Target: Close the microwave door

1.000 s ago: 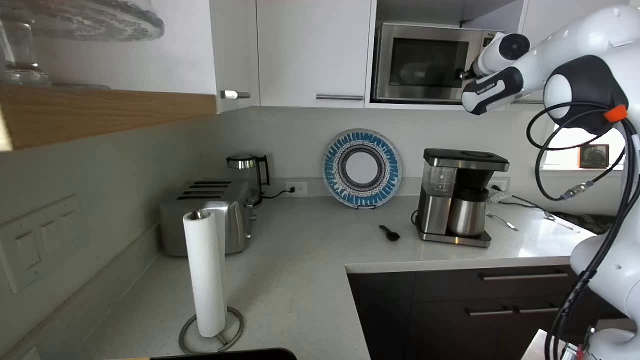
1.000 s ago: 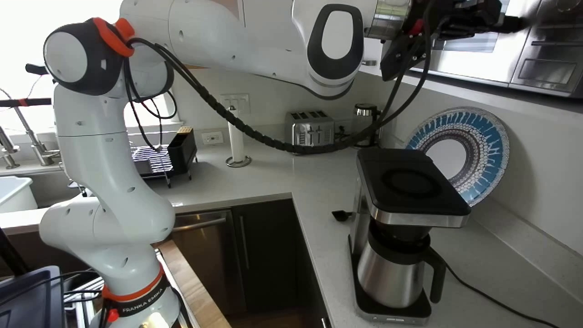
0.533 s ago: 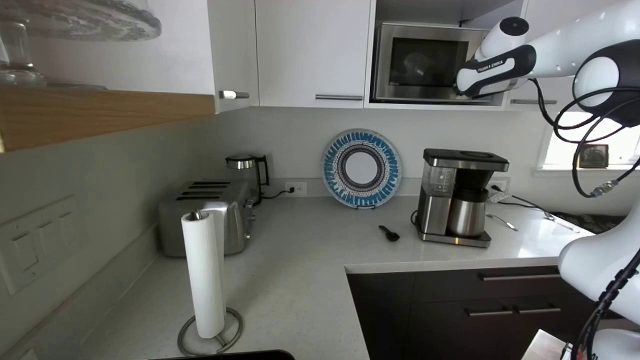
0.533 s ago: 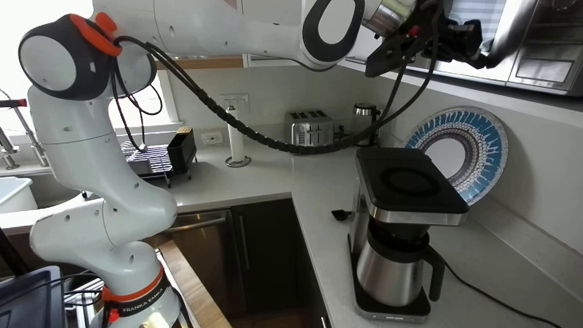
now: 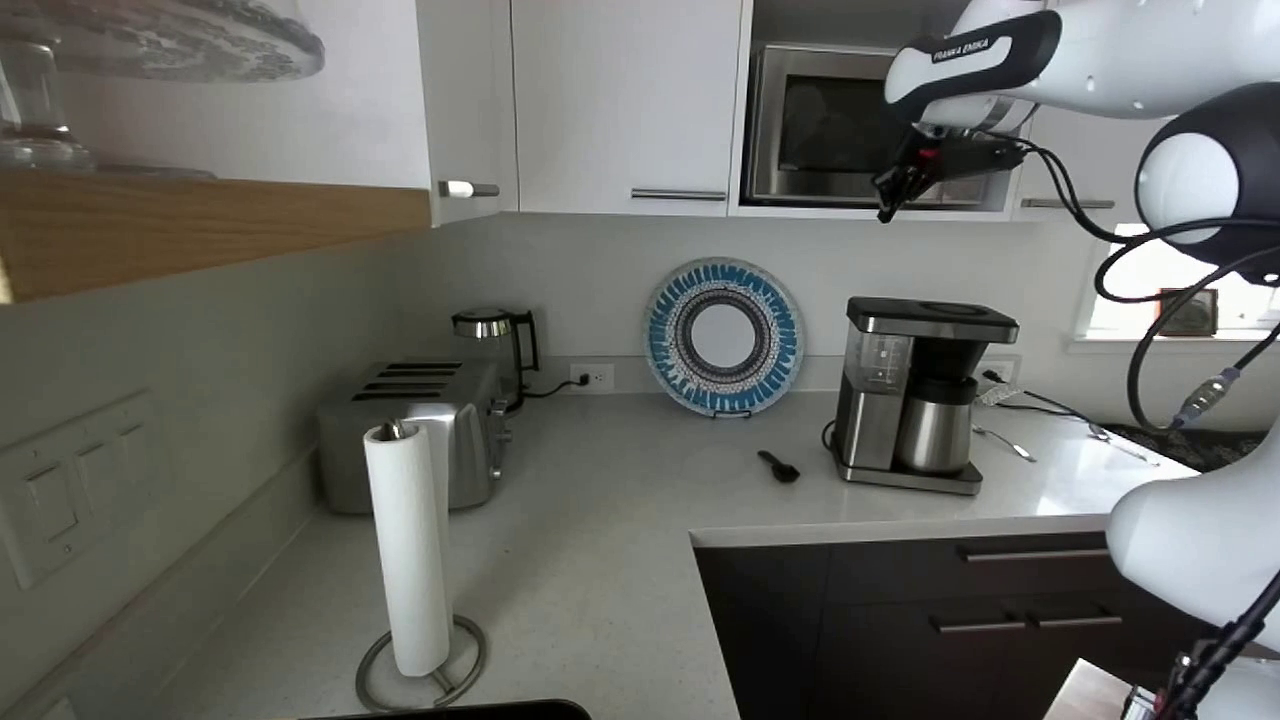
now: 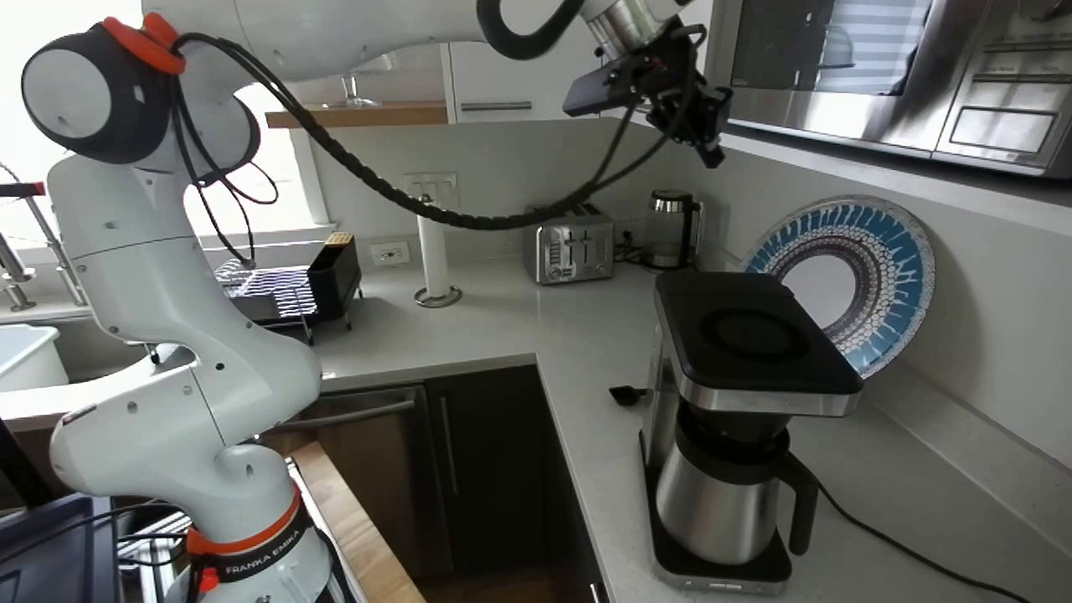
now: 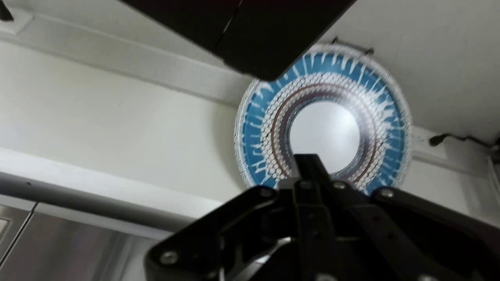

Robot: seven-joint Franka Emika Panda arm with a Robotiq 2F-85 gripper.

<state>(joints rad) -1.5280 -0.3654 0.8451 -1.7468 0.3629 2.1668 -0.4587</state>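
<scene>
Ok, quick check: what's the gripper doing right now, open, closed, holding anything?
Gripper: closed, with nothing held.

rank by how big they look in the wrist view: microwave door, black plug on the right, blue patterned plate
1. Blue patterned plate
2. Microwave door, only partly in view
3. Black plug

microwave door (image 5: pixel 828 125): slvr-gry, dk mid | plate (image 5: pixel 725 335): blu/wht, ringed | claw (image 7: pixel 308 162): blk | ppr roll (image 5: pixel 410 550): wht
</scene>
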